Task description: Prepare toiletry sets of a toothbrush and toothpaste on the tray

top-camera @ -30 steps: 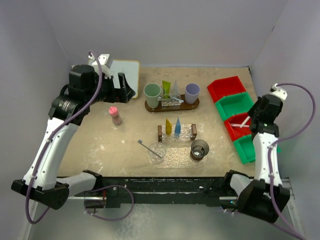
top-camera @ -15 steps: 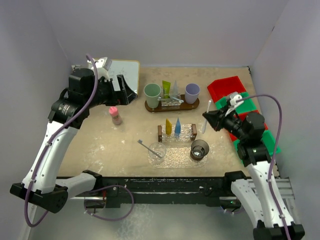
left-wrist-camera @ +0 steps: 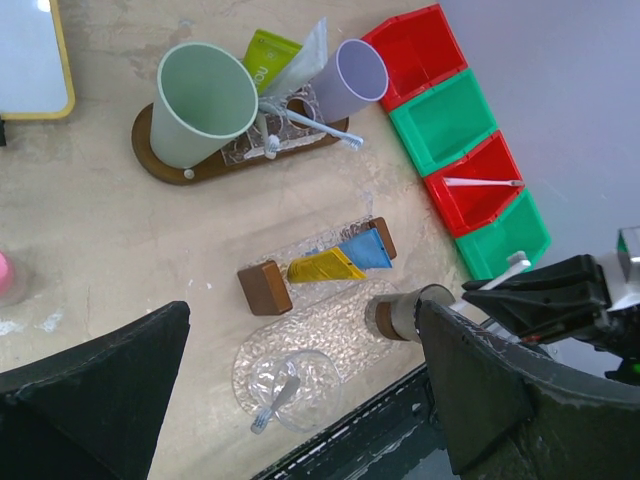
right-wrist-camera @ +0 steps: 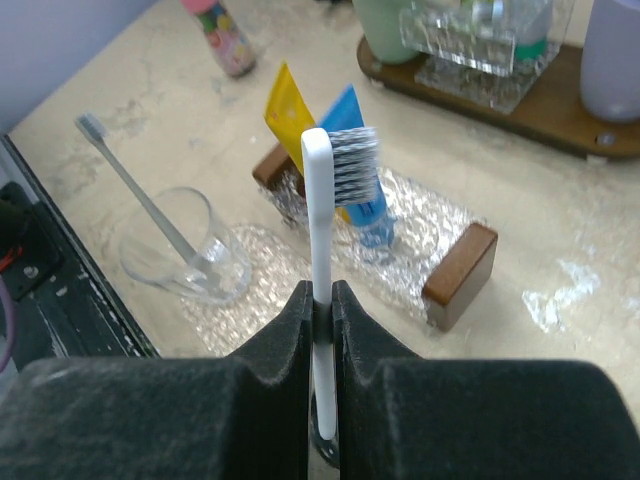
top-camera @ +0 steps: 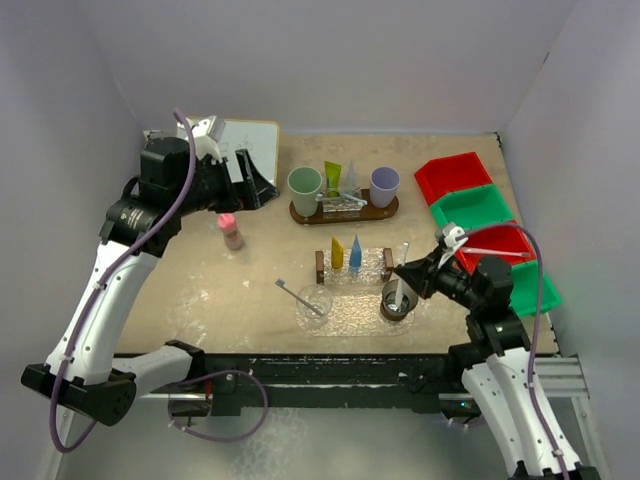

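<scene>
My right gripper (right-wrist-camera: 318, 300) is pinched narrow on the white toothbrush (right-wrist-camera: 317, 200), gripping it low on the handle. The brush stands nearly upright out of the fingers, bristle head at the top and facing right in the wrist view. Its long axis runs straight down through the jaws.

The whole move depends on the dark cup (top-camera: 399, 298), which sits directly under the tool on the near right end of the clear tray (top-camera: 350, 320). From overhead, the handle's lower end meets the cup's mouth. My fingers hide most of the cup in the wrist view, so I cannot tell whether the tip has already gone past the rim. By my reading this is the lowering-in step: a straight descent along the brush's own axis, and the jaws parting only once the handle is inside.

Just ahead of the fingers stands the low rack (top-camera: 353, 258) with the yellow tube (right-wrist-camera: 285, 110) and blue tube (right-wrist-camera: 365, 190). Any forward lean of the brush would tip the head towards them. The clear glass (right-wrist-camera: 190, 255) is off to the tool's left and has a grey toothbrush (right-wrist-camera: 130, 185) leaning in it, so that half of the set looks done.

The left gripper (top-camera: 250, 178) hangs with its jaws wide and nothing in them. It is well away from the tray at the far left, so the right arm is plainly the nearer one for this cup.
</scene>
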You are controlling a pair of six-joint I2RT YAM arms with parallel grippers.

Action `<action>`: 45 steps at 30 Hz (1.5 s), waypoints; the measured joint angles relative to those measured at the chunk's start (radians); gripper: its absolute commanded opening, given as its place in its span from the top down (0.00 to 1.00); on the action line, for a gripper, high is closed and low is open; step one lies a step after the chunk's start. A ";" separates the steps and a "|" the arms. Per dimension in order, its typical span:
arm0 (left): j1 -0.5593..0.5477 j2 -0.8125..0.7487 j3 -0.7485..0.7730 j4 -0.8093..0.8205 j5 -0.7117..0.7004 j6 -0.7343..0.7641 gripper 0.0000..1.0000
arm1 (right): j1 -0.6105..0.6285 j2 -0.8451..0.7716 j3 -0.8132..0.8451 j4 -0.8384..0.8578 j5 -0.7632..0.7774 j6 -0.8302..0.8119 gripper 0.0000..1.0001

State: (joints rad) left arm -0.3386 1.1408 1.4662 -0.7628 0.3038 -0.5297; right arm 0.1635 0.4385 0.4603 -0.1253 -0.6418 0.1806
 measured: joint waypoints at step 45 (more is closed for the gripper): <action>0.000 0.048 0.223 0.010 -0.117 -0.026 0.07 | 0.000 0.179 0.966 -0.747 0.938 0.162 0.00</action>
State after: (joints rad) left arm -0.3386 1.1893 1.6890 -0.7532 0.1871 -0.5560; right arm 0.1638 0.6178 1.4261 -0.8722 0.2962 0.3424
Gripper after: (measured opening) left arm 0.937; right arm 0.997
